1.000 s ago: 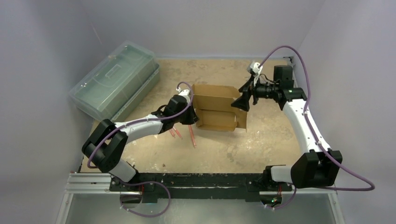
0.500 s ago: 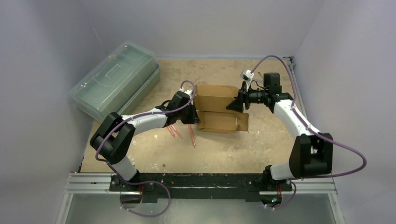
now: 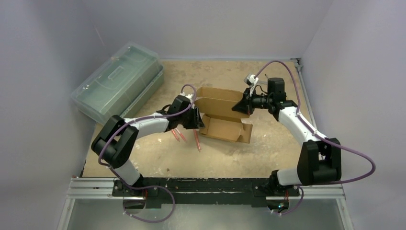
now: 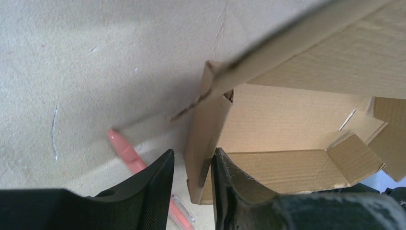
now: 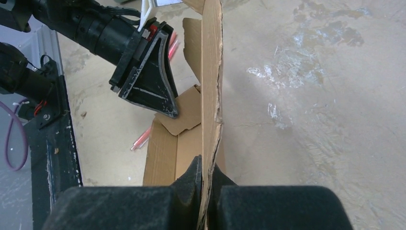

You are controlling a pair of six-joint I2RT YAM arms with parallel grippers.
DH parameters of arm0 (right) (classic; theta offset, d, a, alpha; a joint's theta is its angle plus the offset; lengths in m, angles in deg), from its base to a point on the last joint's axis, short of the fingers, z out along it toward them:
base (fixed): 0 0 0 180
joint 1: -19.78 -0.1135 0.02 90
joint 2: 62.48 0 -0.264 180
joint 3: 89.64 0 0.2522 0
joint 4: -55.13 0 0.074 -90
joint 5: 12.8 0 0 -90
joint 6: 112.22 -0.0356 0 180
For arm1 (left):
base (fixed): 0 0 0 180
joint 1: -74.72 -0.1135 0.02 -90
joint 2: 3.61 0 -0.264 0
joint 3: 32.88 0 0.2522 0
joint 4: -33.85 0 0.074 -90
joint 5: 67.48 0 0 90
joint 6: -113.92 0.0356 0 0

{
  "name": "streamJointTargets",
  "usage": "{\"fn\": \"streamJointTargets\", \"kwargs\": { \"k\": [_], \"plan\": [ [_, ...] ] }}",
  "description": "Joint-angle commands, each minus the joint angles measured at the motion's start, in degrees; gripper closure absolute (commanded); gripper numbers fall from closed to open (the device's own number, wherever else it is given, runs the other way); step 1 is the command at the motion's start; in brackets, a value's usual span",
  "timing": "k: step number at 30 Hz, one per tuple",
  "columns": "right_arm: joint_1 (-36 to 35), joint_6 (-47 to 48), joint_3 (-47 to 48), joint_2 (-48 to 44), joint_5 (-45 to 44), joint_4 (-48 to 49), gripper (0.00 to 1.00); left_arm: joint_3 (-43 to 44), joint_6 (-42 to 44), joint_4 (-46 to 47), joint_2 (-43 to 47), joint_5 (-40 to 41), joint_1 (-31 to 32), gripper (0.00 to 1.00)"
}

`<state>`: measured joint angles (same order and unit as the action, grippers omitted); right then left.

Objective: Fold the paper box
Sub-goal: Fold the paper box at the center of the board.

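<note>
The paper box, plain brown cardboard, stands half-formed in the middle of the table with its flaps up. My right gripper is at its right end, shut on an upright flap that runs edge-on between the fingers. My left gripper is at the box's left end. In the left wrist view its jaws straddle the box's left wall and stand open: the right finger touches the wall, the left one is apart from it. The inside of the box shows beyond.
Pink pens lie on the table just in front of the left gripper; one shows beside the left finger. A large translucent green plastic case sits at the back left. The walls stand close on both sides.
The right gripper moved in to the box's right flap and closed on it. The left jaws loosened from the left wall. The box turned slightly, its near side swinging outward.
</note>
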<state>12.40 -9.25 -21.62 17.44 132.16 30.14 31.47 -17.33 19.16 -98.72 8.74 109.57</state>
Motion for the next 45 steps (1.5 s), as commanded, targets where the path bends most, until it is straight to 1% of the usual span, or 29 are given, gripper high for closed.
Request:
{"fn": "streamJointTargets", "kwargs": {
  "k": [1, 4, 5, 7, 13, 16, 18, 22, 24, 26, 28, 34, 38, 39, 43, 45],
  "plan": [
    [-0.1, -1.6, -1.2, -2.5, 0.4, 4.5, 0.98, -2.2, -0.9, 4.3, 3.4, -1.1, -0.6, 0.66],
    [-0.1, -2.4, -1.9, -2.6, 0.7, 5.8, 0.99, -3.3, -0.4, 5.3, 4.8, 0.2, -0.4, 0.61],
    [-0.1, -2.7, -2.2, -2.6, 0.7, 6.0, 0.99, -3.6, 0.0, 5.5, 5.4, 1.0, -0.1, 0.58],
    [-0.1, -3.3, -2.5, -2.5, 0.8, 6.7, 0.99, -3.5, 0.8, 5.3, 6.2, 3.6, 0.9, 0.55],
    [-0.4, -3.8, -2.9, -2.3, 0.9, 7.2, 1.0, 0.7, 2.8, 1.6, 3.3, 9.3, 3.9, 0.55],
    [-0.5, -3.9, -3.1, -2.3, 0.8, 7.2, 1.0, 2.0, 3.2, 1.0, 2.0, 12.7, 5.3, 0.6],
    [-0.6, -3.9, -3.2, -2.2, 0.8, 7.4, 1.0, 2.5, 3.2, -1.1, 1.4, 13.6, 5.8, 0.62],
    [-0.9, -4.1, -3.1, -1.9, 0.8, 7.5, 1.0, 2.6, 3.2, -0.3, 0.1, 15.9, 6.4, 0.67],
    [-1.0, -4.1, -3.2, -1.8, 0.8, 7.5, 1.0, 2.9, 3.4, -0.1, -0.6, 16.8, 6.9, 0.75],
    [-1.1, -4.2, -3.3, -1.8, 0.7, 7.6, 1.0, 3.2, 3.4, -0.2, -1.6, 17.3, 7.2, 0.9],
    [-1.1, -4.2, -3.3, -1.8, 0.6, 7.6, 1.0, 4.2, 3.6, -1.3, -2.3, 18.7, 7.8, 1.0],
    [-1.4, -4.5, -3.5, -1.5, 0.3, 8.0, 1.0, 10.2, 5.0, -10.5, -4.1, 29.0, 12.1, 1.0],
    [-1.6, -4.6, -3.6, -1.3, 0.2, 8.0, 1.0, 12.5, 5.4, -13.1, -4.8, 33.0, 14.1, 1.0],
    [-1.6, -4.6, -3.7, -1.3, 0.1, 8.0, 1.0, 12.6, 5.4, -13.3, -4.7, 33.1, 14.2, 0.96],
    [-1.6, -4.5, -3.7, -1.4, -0.1, 8.0, 1.0, 12.4, 5.3, -12.5, -3.8, 31.4, 14.1, 0.7],
    [-1.6, -4.5, -3.7, -1.3, -0.2, 7.9, 1.0, 12.3, 5.2, -12.3, -3.4, 31.1, 14.1, 0.63]
  ]
}}
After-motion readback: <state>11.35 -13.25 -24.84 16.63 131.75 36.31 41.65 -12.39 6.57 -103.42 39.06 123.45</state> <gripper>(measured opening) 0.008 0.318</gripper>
